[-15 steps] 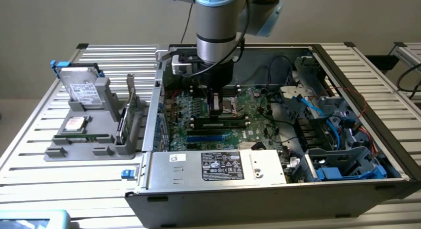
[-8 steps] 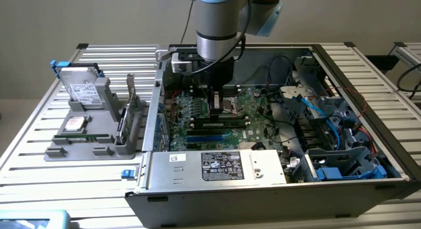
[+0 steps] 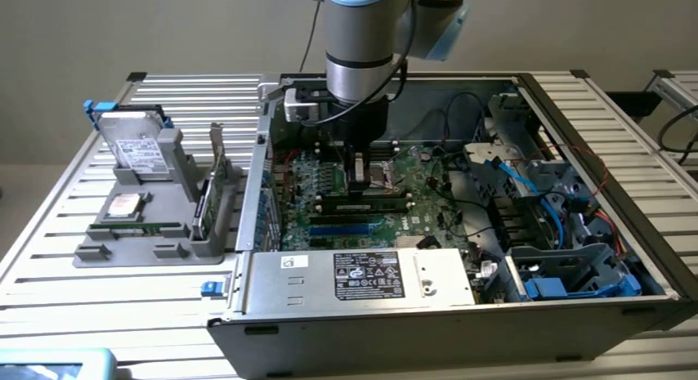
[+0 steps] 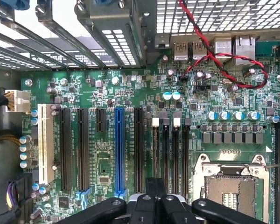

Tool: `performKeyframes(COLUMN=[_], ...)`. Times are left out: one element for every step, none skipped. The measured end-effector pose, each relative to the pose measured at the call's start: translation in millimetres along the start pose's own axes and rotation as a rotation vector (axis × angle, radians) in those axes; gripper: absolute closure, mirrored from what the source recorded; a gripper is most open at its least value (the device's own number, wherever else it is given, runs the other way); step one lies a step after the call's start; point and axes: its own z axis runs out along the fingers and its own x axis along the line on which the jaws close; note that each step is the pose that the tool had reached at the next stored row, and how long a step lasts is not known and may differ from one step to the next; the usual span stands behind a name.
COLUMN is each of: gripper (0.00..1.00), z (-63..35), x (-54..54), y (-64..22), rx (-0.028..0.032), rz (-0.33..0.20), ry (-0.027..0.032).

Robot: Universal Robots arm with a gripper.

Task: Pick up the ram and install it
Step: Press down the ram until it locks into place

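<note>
In the exterior view the ram (image 3: pixel 365 207), a long narrow green stick with dark chips, stands on edge in the memory slots of the motherboard (image 3: pixel 420 172) inside the open computer case. My gripper (image 3: pixel 358 188) hangs straight down over the stick's middle, fingers shut. I cannot tell whether the tips touch it. In the wrist view the shut black fingers (image 4: pixel 155 189) sit over the row of black memory slots (image 4: pixel 170 154) with white latches, beside the processor socket (image 4: pixel 231 186). The stick itself is hard to make out there.
A grey holder (image 3: pixel 153 251) on the slatted table at the exterior view's left carries a hard drive (image 3: pixel 140 147), an upright green expansion card (image 3: pixel 214 184) and another narrow green stick (image 3: pixel 136 230). The power supply (image 3: pixel 360 275), cables and drive cages (image 3: pixel 567 270) crowd the case around the board.
</note>
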Motion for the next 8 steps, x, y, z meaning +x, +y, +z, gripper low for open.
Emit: performKeyframes(gripper=[0.89,0.89,0.89,0.89,0.89,0.89,0.89,0.89], z=[0.3,0.6,0.9,1.3,1.7,2.3,3.1,3.9], x=[0.0,-0.1,-0.2,-0.3,-0.3,-0.3,-0.4,-0.5], y=[0.0,0.0,0.1,0.1,0.1,0.2,0.2,0.2], rx=[0.0,0.0,-0.0001,0.0,-0.0001,-0.0001,-0.0002,-0.0003], rz=[0.0,0.0,0.0,0.0,0.0,0.0,0.0,0.0], ry=[-0.0015,-0.0031,-0.0044,-0.0064,-0.0074,-0.0083,-0.009,-0.0101])
